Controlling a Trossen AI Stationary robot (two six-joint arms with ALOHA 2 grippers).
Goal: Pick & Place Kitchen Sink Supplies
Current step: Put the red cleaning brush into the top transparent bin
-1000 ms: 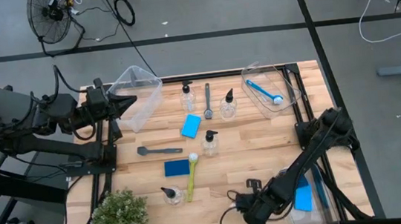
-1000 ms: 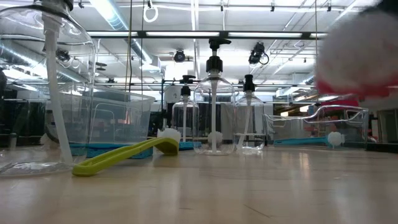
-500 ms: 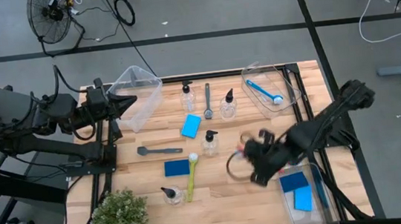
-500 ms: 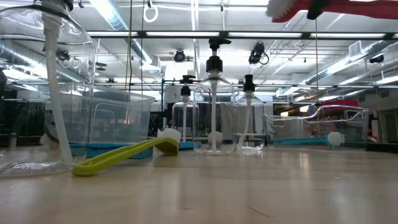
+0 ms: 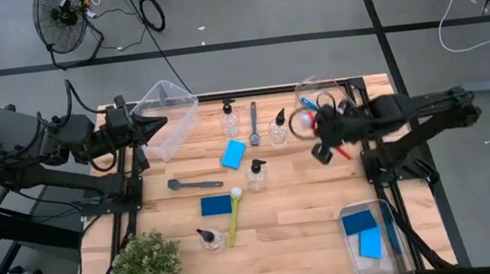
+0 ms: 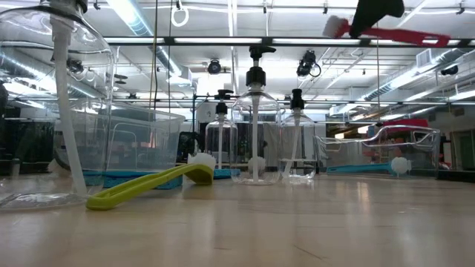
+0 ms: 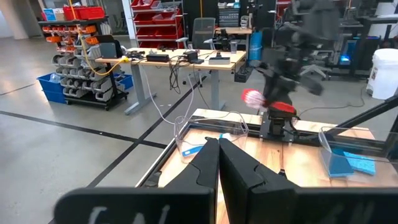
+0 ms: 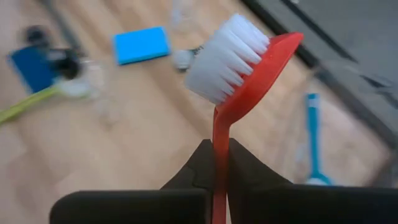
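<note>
Two matte black jointed arms; black cables alongside; tapered dark fingers (image 8: 242,165), smooth wedge-shaped.

**Four cameras, one tabletop**

One camera hangs overhead, looking straight down on the whole tabletop (image 5: 307,203) and both arms. Another sits at tabletop height, staring level across the wood into the room; close by it lies the yellow-green brush (image 6: 148,185), which the overhead view (image 5: 233,213) shares. The left wrist camera looks past its own claw (image 7: 219,163) across the tabletop. The right wrist camera looks down, very near the red brush (image 8: 239,74).
</note>
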